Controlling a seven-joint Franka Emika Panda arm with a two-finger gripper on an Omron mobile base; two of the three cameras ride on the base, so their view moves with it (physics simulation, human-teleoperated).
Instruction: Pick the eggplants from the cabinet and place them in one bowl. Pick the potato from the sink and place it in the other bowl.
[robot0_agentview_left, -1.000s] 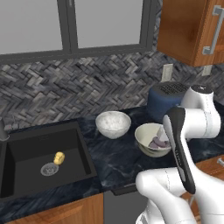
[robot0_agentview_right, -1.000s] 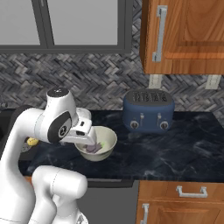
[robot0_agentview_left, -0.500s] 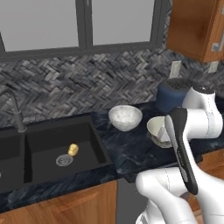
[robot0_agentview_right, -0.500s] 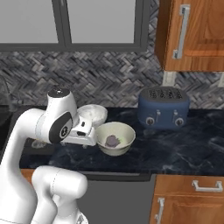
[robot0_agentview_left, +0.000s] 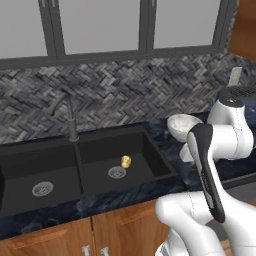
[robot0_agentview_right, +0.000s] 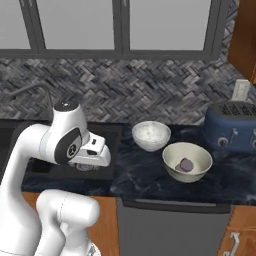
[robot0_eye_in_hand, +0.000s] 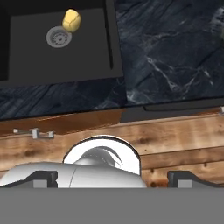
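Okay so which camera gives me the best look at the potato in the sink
The hand view: the potato is large and unobstructed there, lying right beside the drain. The left base view shows the same potato smaller, in the sink's right basin.

No readable text, label, brand, number or sign anywhere — not on the toaster (robot0_agentview_right: 231, 125), the bowls, the sink (robot0_agentview_left: 75, 167) or the wooden cabinet fronts — all surfaces are plain.
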